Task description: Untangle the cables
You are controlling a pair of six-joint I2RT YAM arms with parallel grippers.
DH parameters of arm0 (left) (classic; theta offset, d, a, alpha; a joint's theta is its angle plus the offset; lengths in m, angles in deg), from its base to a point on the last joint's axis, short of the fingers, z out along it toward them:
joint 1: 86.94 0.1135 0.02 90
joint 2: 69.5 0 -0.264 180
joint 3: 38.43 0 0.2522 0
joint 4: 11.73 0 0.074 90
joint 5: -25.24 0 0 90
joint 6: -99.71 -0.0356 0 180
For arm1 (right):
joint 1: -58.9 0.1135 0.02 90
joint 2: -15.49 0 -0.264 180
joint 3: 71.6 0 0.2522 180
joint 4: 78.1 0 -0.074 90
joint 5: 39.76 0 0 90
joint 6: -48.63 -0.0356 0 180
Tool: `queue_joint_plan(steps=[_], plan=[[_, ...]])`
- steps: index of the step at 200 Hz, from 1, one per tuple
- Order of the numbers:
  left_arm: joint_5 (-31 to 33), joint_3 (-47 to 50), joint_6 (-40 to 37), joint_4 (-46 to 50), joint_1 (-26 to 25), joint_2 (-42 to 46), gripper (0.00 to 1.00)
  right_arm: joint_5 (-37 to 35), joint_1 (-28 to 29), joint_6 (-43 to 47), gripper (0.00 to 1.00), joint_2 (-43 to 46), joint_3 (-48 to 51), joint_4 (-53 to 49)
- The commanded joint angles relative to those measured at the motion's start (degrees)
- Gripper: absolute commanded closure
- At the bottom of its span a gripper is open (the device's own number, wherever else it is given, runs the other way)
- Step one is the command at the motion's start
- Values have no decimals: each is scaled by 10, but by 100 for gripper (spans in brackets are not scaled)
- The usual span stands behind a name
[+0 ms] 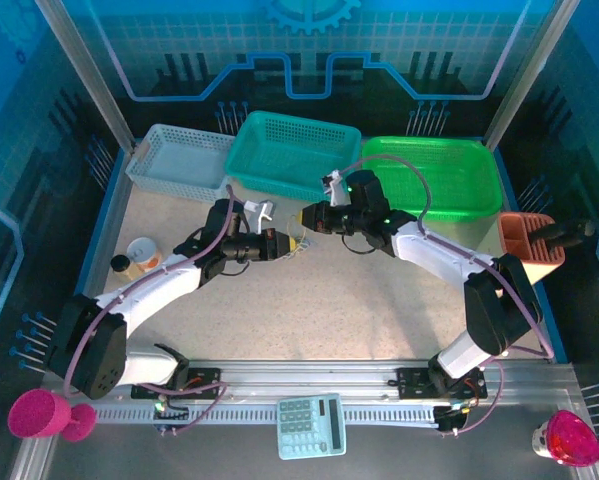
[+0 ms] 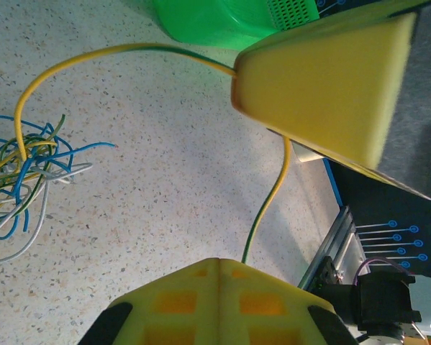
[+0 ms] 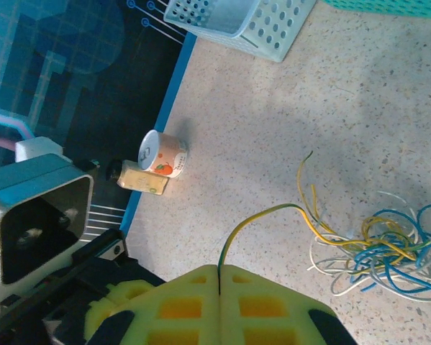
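Nearest you, the metal rail (image 1: 309, 385) ran along the table's front edge, with a calculator (image 1: 311, 425) just before it and the arm bases bolted toward either end. Beyond it, a broad stretch of open speckled table (image 1: 379, 320) lay between the two arms, your best room for moving.

The left margin was tighter. A small can (image 1: 141, 250) and a little bottle (image 1: 122, 265) stood near that edge, just beside the left arm (image 1: 169, 280). At the right edge, an orange holder (image 1: 529, 245) stood close to the right arm (image 1: 449, 255).

You had both arms reaching inward, low over mid-table, their tips almost facing each other. The left gripper (image 2: 219, 264) had its fingers pressed together, pinching one yellow-green strand (image 2: 273, 194). The right gripper (image 3: 220, 269) was likewise closed on that strand, a short length arcing between the two.

From the right gripper, the strand curved on into the cables (image 3: 377, 251). They lay on the table just beside the tips, a loose heap of blue, yellow and whitish loops.

Farthest off, a pale basket (image 1: 179, 160), a teal basket (image 1: 294, 150) and a green basket (image 1: 434, 175) lined the far edge. The right wrist was near the last two.
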Motion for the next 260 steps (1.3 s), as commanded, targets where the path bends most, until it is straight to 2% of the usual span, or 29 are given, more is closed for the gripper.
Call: queue_joint_plan(steps=[1,28,33,45,66,79,91,142,183,251,260], plan=[[6,5,15,-18,-4,31,100,-5,-10,-9,100,3,10,18],[18,-5,30,-31,-3,58,100,-9,-11,-11,100,2,23,27],[22,-6,33,-34,-4,62,100,-9,-12,-12,98,3,25,30],[28,-15,42,-37,-4,71,100,-10,-13,-15,87,3,33,40],[24,-41,52,-32,-4,74,100,-13,-15,-16,59,10,51,60],[18,-57,53,-29,-5,71,100,-21,-17,-17,50,21,70,76],[16,-68,53,-27,-5,67,100,-30,-20,-18,46,33,89,91],[4,-110,82,-30,-5,46,100,-100,-18,-1,36,79,197,158],[-5,-132,115,-44,-6,34,100,-132,-9,1,33,76,261,245],[-9,-159,141,-42,-15,29,100,-228,70,86,27,22,194,216],[-8,-160,143,-43,-16,29,100,-242,79,93,24,11,183,212]])
